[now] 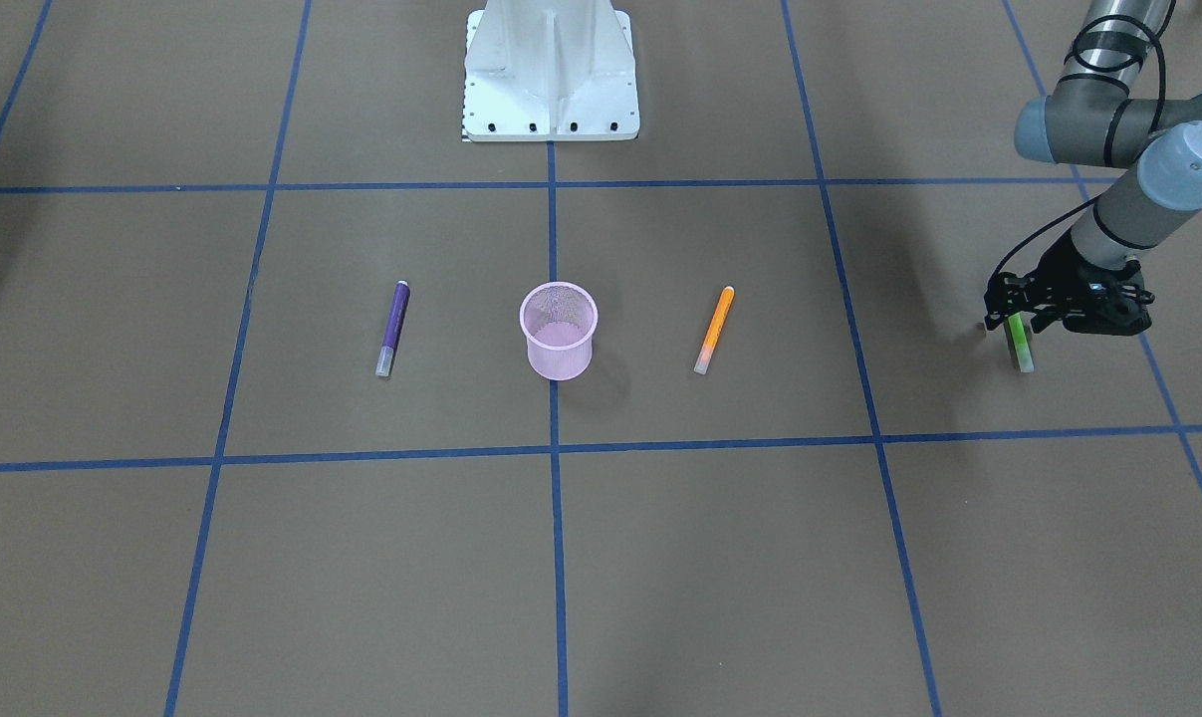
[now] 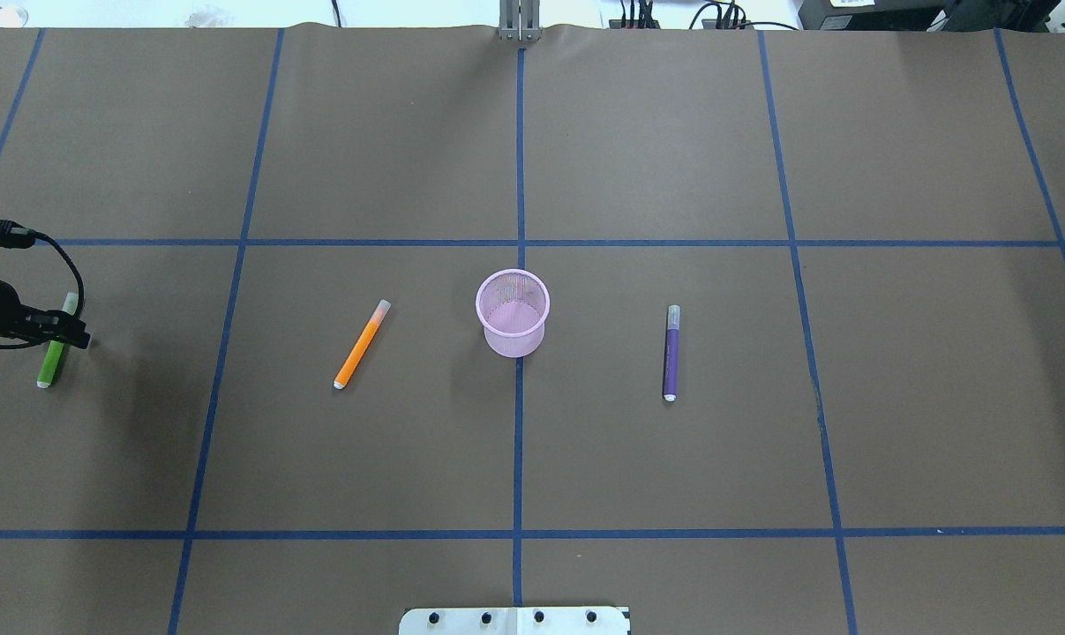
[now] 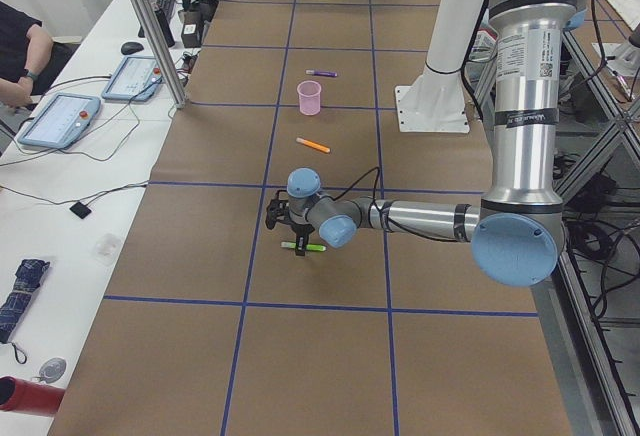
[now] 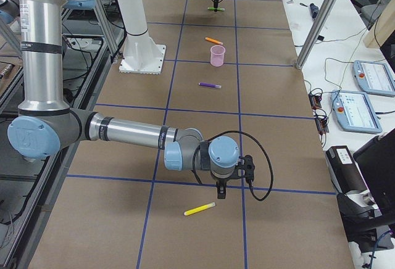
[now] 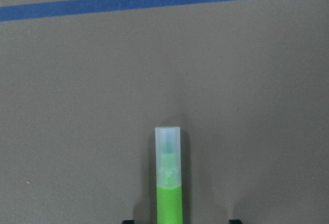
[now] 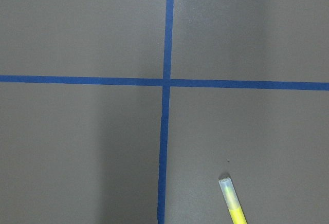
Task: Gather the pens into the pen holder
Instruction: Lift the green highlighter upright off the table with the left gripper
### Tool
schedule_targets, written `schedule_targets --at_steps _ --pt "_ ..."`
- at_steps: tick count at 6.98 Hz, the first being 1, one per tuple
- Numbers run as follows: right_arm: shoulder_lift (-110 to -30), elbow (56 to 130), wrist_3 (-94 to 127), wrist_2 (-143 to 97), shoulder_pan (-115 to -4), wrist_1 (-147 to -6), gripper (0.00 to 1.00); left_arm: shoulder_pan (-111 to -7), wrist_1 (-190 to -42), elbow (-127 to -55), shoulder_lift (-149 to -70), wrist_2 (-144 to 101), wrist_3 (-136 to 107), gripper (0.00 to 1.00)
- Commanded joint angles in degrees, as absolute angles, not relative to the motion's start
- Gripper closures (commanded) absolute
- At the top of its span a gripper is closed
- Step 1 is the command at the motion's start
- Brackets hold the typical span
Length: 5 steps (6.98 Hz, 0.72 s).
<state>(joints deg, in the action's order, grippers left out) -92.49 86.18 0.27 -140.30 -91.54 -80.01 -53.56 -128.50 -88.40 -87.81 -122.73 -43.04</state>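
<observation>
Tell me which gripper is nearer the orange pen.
Left. The left gripper sits over the green pen, next along from the orange pen. The right gripper is far on the other side, past the pink mesh pen holder and purple pen, by the yellow pen.

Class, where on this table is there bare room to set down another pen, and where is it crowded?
Bare: between orange pen and pen holder; between pen holder and purple pen. Crowded: left gripper straddling green pen.

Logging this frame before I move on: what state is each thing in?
green pen: lying flat
left gripper: open, straddling green pen
orange pen: lying flat
purple pen: lying flat
yellow pen: lying flat, free
pen holder: upright, empty
right gripper: open or shut unclear
</observation>
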Motion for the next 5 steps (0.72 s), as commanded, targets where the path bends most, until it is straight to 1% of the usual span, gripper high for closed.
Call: schedule_targets --at_steps 1,2,5 --pt "-92.37 85.96 0.26 -140.36 -91.49 -80.07 0.00 -53.61 -128.50 -87.54 -88.07 -122.70 -42.98 0.37" --pt "-92.29 85.17 0.18 -140.62 -91.49 -79.89 0.00 -53.61 -128.50 -87.45 -88.07 -122.52 -42.98 0.39" --pt "-91.49 84.11 0.18 -140.71 -91.41 -79.89 0.00 -53.96 -128.50 -87.54 -88.07 -122.61 -42.54 0.53"
